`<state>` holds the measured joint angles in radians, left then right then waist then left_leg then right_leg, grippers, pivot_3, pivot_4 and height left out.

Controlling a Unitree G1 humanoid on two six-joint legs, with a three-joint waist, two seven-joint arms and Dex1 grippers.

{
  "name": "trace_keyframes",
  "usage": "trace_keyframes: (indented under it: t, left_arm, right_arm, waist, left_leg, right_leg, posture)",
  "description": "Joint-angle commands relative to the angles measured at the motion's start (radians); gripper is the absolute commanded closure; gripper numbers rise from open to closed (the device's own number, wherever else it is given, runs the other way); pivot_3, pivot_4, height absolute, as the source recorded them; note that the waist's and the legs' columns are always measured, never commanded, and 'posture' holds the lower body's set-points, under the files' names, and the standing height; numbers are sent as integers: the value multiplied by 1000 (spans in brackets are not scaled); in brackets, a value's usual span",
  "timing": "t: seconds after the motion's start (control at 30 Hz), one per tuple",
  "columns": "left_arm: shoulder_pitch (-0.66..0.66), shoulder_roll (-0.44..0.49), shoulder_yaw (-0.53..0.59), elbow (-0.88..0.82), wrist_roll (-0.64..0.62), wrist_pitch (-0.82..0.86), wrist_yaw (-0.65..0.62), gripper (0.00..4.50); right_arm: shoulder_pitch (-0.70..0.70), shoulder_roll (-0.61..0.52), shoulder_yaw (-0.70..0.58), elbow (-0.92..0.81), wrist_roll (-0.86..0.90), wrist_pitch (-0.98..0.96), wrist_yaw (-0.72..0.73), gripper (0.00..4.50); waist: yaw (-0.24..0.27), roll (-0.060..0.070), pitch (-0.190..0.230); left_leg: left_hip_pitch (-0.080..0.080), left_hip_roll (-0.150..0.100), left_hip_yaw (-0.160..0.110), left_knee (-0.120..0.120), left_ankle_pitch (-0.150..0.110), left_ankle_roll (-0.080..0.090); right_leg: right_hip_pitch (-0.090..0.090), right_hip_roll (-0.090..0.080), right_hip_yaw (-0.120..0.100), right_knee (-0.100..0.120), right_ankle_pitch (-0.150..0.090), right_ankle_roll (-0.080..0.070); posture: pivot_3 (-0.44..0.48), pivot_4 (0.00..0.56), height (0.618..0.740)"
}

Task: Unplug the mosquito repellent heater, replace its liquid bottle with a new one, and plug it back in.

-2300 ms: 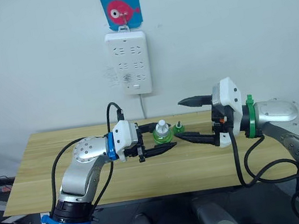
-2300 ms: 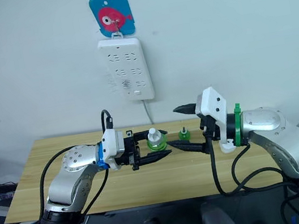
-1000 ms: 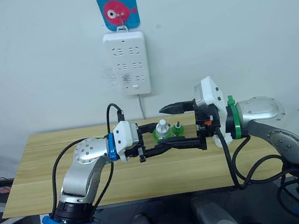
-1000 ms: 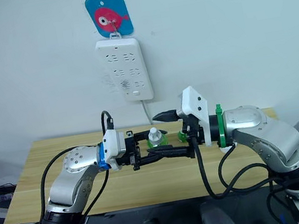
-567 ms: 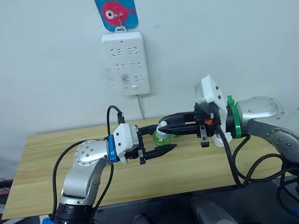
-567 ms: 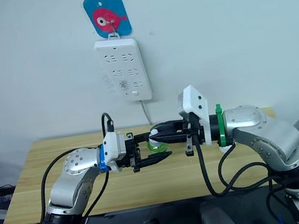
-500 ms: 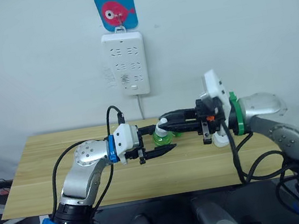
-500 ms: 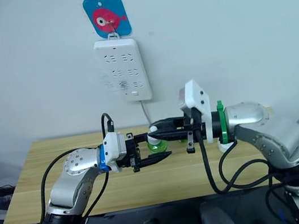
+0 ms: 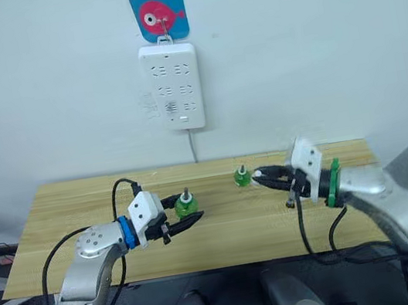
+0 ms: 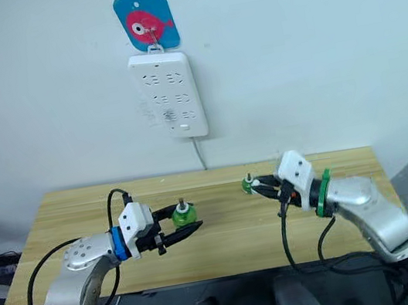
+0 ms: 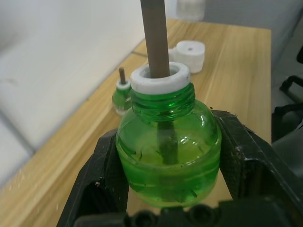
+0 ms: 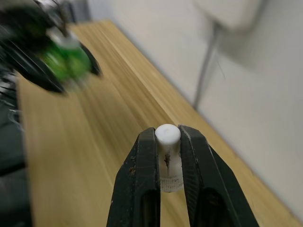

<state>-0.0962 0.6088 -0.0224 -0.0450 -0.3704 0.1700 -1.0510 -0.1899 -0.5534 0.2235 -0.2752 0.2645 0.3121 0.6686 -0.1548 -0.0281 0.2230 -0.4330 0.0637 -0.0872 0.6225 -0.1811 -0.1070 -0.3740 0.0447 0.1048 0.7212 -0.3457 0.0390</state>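
My left gripper (image 9: 191,209) is shut on a small green liquid bottle (image 9: 187,205), held upright just above the wooden table (image 9: 73,210). Its dark wick (image 11: 154,35) stands bare out of the white collar. My right gripper (image 9: 260,176) is shut on a small white cap (image 12: 168,134), off to the right of that bottle. A second green bottle (image 9: 243,178) with a short wick stands on the table just left of the right gripper. The mosquito repellent heater (image 11: 190,50), a white round piece with a hole, lies on the table beyond that bottle.
A white power strip (image 9: 172,86) hangs on the wall above the table's back edge, under a blue hook plate with a pink fish (image 9: 158,11). Its cable (image 9: 192,146) drops behind the table. Bare wood lies between the two arms and at the table's left.
The right gripper shut on the cap of the held bottle and drew away right with it, baring the wick. Both arms have parted and dropped toward the table.
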Motion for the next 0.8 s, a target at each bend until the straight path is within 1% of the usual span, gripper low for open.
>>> trace_keyframes:
  t: [0.03, 0.13, 0.27, 0.4, 0.47, 0.53, 0.63, 0.67, 0.73, 0.77, 0.8]
  left_arm:
    - [49, 18, 40, -75, -17, 16, 21, 2165]
    - [76, 26, 46, -119, -25, 37, 31, 2165]
    - [99, 34, 53, -168, -35, 66, 41, 2165]
    - [115, 46, 61, -194, -41, 81, 40, 2165]
    - [120, 50, 63, -202, -42, 86, 41, 2165]
    - [121, 52, 63, -206, -42, 88, 41, 2165]
    - [118, 53, 63, -206, -43, 90, 40, 2165]
    - [114, 52, 62, -201, -42, 89, 38, 2165]
    - [103, 47, 57, -192, -40, 86, 36, 2165]
    - [94, 42, 54, -187, -40, 87, 36, 2165]
    - [76, 37, 47, -178, -44, 88, 30, 2165]
  right_arm:
    - [2, 92, 40, 205, -123, -222, -57, 4239]
    - [-37, 180, 39, 419, -183, -345, -105, 4239]
    - [-112, 241, 21, 659, -232, -478, -137, 4239]
    - [-157, 270, 2, 812, -242, -544, -135, 4239]
    - [-167, 278, -9, 861, -239, -560, -128, 4239]
    - [-172, 281, -21, 897, -236, -569, -120, 3519]
    - [-171, 286, -45, 917, -219, -564, -100, 2557]
    - [-166, 287, -53, 907, -208, -557, -89, 2126]
    - [-150, 286, -70, 860, -186, -539, -70, 1487]
    - [-139, 281, -76, 823, -177, -526, -59, 1099]
    - [-112, 261, -76, 736, -164, -497, -38, 785]
  waist:
    - [1, 0, 0]
    - [13, 1, 1]
    - [24, 3, 5]
    - [43, 4, 6]
    - [49, 4, 6]
    - [54, 5, 6]
    - [59, 6, 7]
    - [59, 6, 7]
    - [60, 7, 8]
    - [62, 7, 8]
    - [62, 7, 8]
  left_leg:
    - [1, 0, 0, 0, 0, 0]
    - [1, 0, 0, 0, 0, 0]
    - [1, 0, 2, 0, 0, 0]
    - [1, 0, 2, -1, 0, 0]
    - [2, 0, 2, -3, 0, 0]
    - [2, 0, 1, -5, 0, 0]
    - [2, 0, 2, -7, 0, 0]
    - [2, 0, 2, -8, 0, 0]
    - [3, 0, 2, -8, 0, 0]
    - [3, 0, 2, -8, 0, 0]
    - [3, 0, 2, -8, 0, 0]
  right_leg:
    - [0, 0, 0, 0, 0, 0]
    - [1, 0, 0, 0, 0, 0]
    - [1, 0, 2, 0, 0, 0]
    - [0, 0, 2, 0, 0, 0]
    - [0, 0, 1, 0, 1, -1]
    - [0, 0, 1, 0, 3, -5]
    - [0, 0, 2, -2, 3, -5]
    - [0, 0, 1, -2, 3, -5]
    - [0, 0, 1, -2, 3, -5]
    - [0, 0, 1, -2, 3, -5]
    - [0, 0, 1, -2, 3, -5]
  posture:
    - [-140, 196, 732]
    - [-111, 205, 732]
    - [-84, 217, 732]
    - [-66, 222, 732]
    - [-62, 223, 732]
    - [-61, 223, 732]
    - [-61, 223, 732]
    - [-74, 221, 732]
    - [-84, 217, 732]
    - [-84, 217, 732]
    - [-106, 210, 732]
